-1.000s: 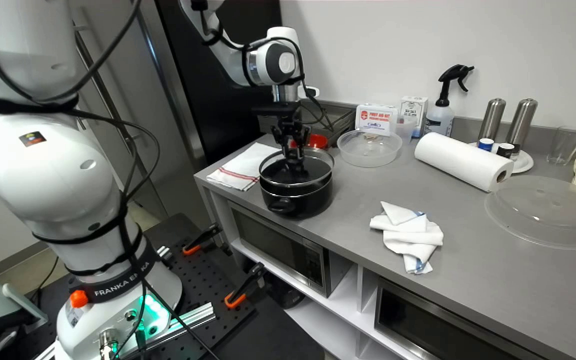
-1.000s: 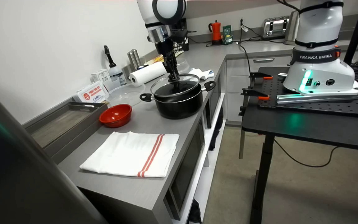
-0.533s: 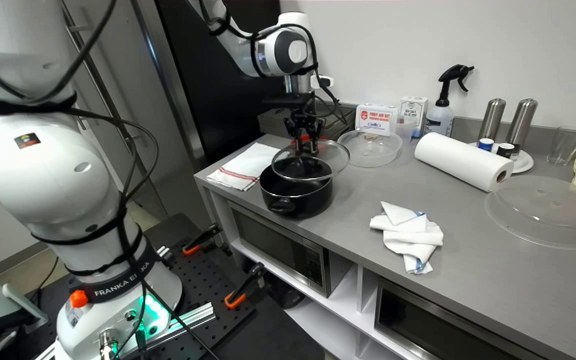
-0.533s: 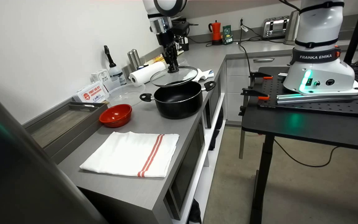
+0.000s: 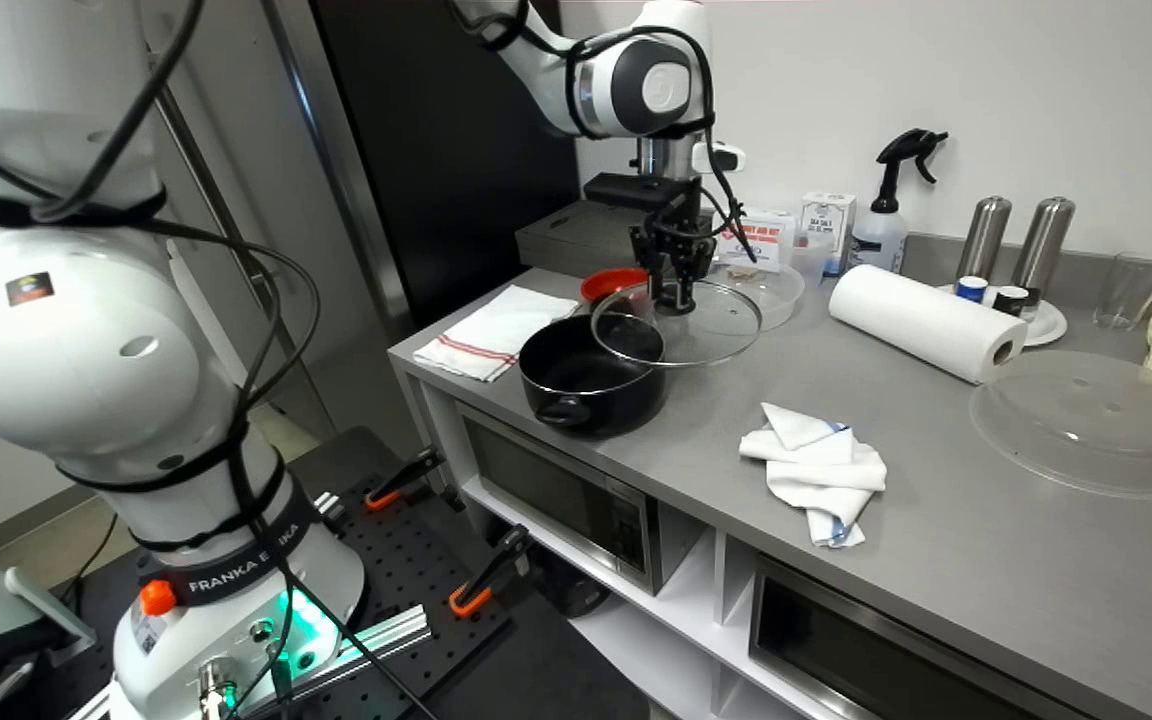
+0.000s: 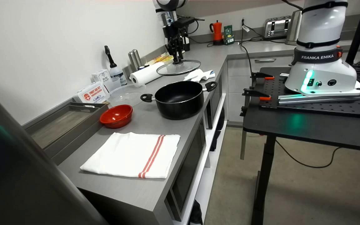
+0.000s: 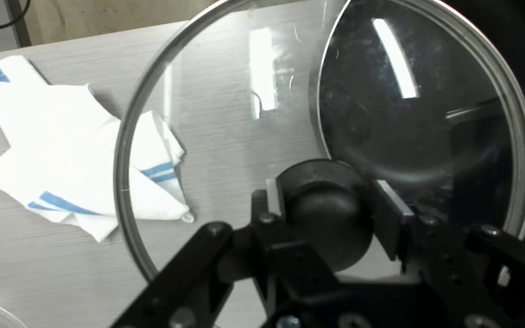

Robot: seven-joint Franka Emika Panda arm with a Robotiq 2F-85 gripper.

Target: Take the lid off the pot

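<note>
One lid in the air, and you've got it: your claw is clamped on the dark knob, pads on either side in the wrist view, and that looks like the only good handle on the thing. Clear glass, thin metal rim, so reckon on something stiff, no give, and slick enough that you shouldn't fancy grabbing it by the edge. Weight? Probably modest, but spread wide around a small grip, so any jerk could make it swing or twist on you. Where is it? Up above the table, beside the uncovered pot and apart from it, the pot's rim showing through the glass in the wrist view; whether it overhangs at all is hard to say. The lifting looks as good as done, I'd judge. Watch that edge, though: glass chips, and a drop would be nasty! Steer wide of the clear tub and paper roll, come down flat and slow, let the whole rim settle, and only then loosen your squeeze.
</note>
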